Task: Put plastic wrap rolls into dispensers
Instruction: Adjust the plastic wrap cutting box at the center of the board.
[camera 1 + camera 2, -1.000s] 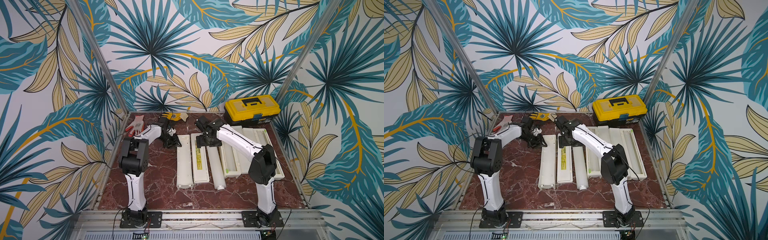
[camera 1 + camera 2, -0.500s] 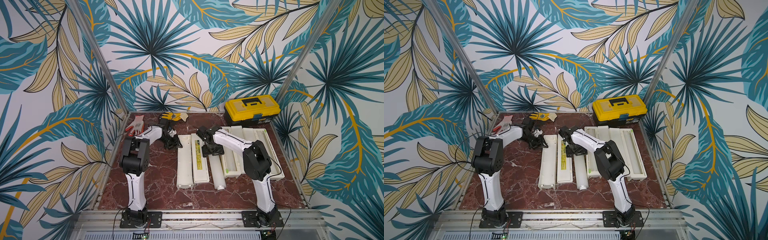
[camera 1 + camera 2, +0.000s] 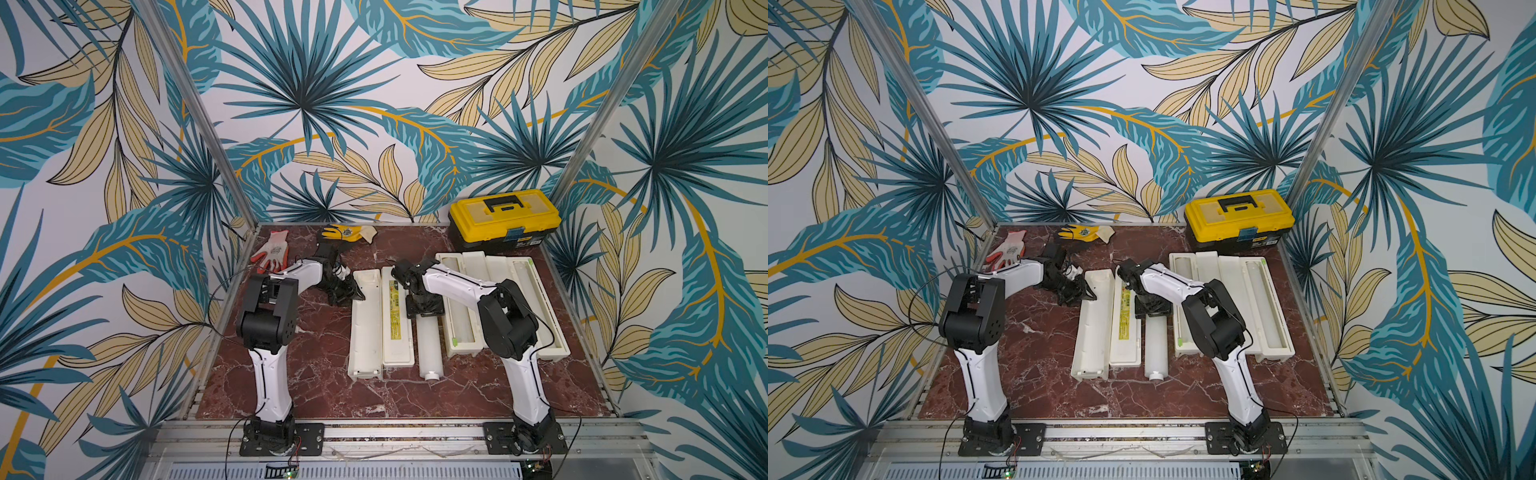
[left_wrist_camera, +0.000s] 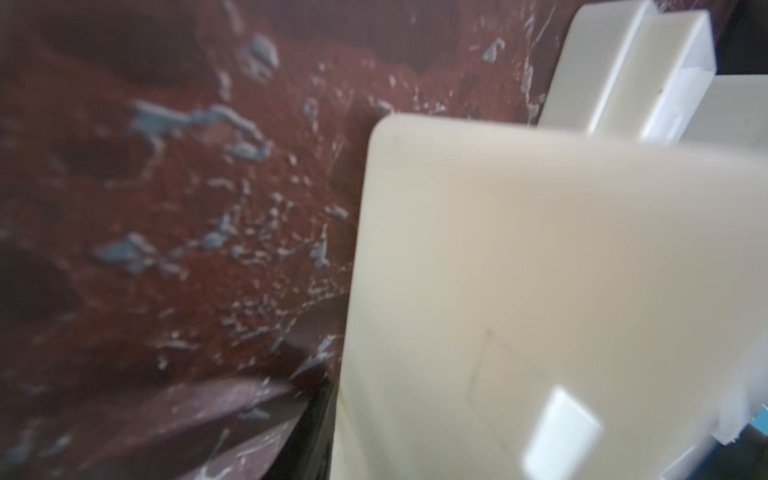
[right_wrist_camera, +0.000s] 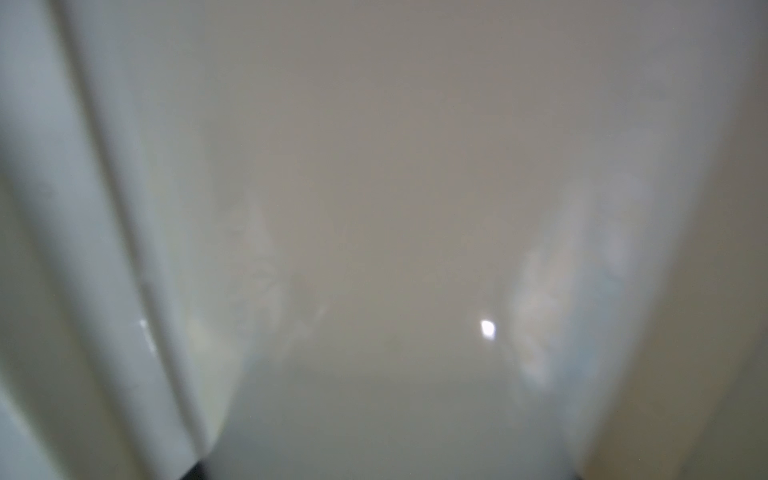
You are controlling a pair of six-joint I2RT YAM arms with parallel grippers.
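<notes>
Right hand [image 3: 424, 311], seemingly half-open, straddles roll [image 3: 430, 349].

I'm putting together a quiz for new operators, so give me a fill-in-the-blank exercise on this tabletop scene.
1. The loose roll lies on the table between two ___.
2. The toolbox at the back is black and ___.
3. The arm bent over that roll is the robot's ___.

Missing words: dispensers; yellow; right
</notes>
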